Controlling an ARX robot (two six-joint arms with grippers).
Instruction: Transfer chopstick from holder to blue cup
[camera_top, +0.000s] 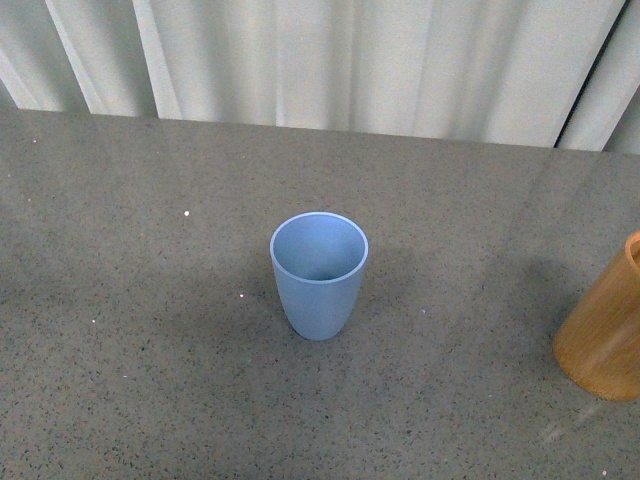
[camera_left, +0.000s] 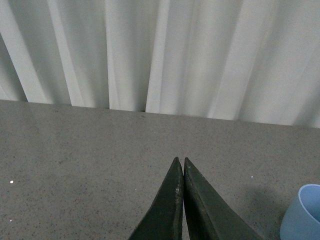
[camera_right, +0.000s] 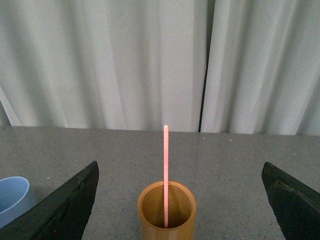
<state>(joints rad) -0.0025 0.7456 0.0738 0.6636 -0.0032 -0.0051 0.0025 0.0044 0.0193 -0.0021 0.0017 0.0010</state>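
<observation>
Pinkish-red chopstick (camera_right: 165, 170): stands upright in holder (camera_right: 166, 215), top well above the rim.
Blue cup (camera_top: 318, 275): upright, empty, middle of bench (camera_top: 120, 350), well apart from holder.
Left pincer (camera_left: 180, 161): tips together, nothing held.
Right pincer (camera_right: 180, 166): spread wide, flanking holder, no contact.

It looks like a plain test room: a grey speckled stone counter (camera_top: 120, 380) with long white curtains (camera_top: 330, 60) behind.
</observation>
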